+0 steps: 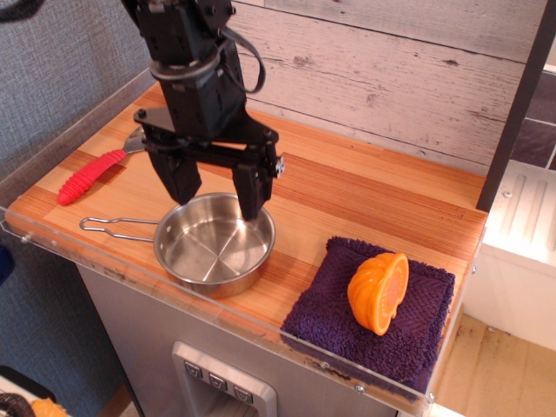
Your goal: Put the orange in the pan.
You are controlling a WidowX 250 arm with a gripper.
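On the counter [347, 187], near its front edge: pan [214, 243], handle [117, 228] pointing left. To the right of the pan, at the front right corner: cloth [334, 317], with the orange [379, 292] resting on it, tipped on edge, cut face turned right. Behind and left of the pan: spoon [91, 174], lying near the left edge. Above the pan's rear rim: gripper [217, 193], fingers spread, one each side of that rim. Behind everything: plank wall [391, 69].
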